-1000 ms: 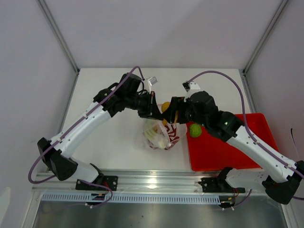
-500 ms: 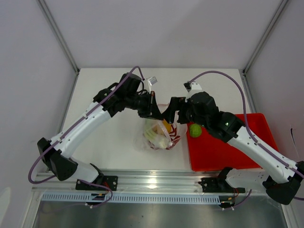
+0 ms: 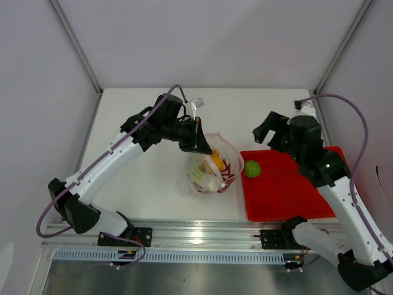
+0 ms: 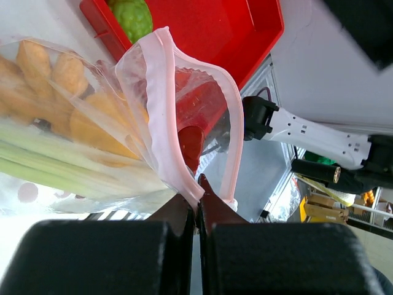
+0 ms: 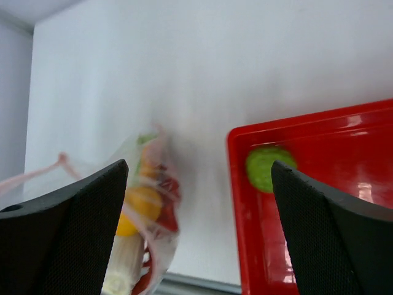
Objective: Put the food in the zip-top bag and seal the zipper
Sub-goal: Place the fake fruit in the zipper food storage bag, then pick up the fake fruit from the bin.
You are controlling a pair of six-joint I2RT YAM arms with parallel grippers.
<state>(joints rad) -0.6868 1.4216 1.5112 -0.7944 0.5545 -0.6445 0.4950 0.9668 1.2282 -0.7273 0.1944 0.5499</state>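
Near the middle of the desk (image 3: 141,123) the zip-top bag (image 3: 209,175) rests with its mouth lifted and turned toward the right, just left of the red tray (image 3: 295,196); whether the two touch I cannot tell. The left end effector (image 4: 196,198) has its fingers pressed together, clamped on the zipper (image 4: 161,123), the pink strip at the bag's mouth. It grips one side of that strip, and the other side bows away, so the mouth stands open in a loop.

Through the clear plastic the wrist view shows lumpy orange-yellow pieces (image 4: 67,74) at the top, a long pale-green stalk (image 4: 55,169) lying under them, and a red pepper-like piece (image 4: 193,101) nearest the mouth. From above, the same contents sit bunched in the bag's lower half, with the yellow piece uppermost.

One round green fruit (image 3: 252,168) lies outside the bag, in the tray close to its left rim and toward the far side. It is the only food in the tray.

The right end effector (image 3: 265,130) hangs in the air over the tray's far left corner, well apart from the bag and the fruit. Its fingers are spread wide with nothing between them, and its own camera looks down between them at the bag on the left and the green fruit on the right, both somewhat blurred
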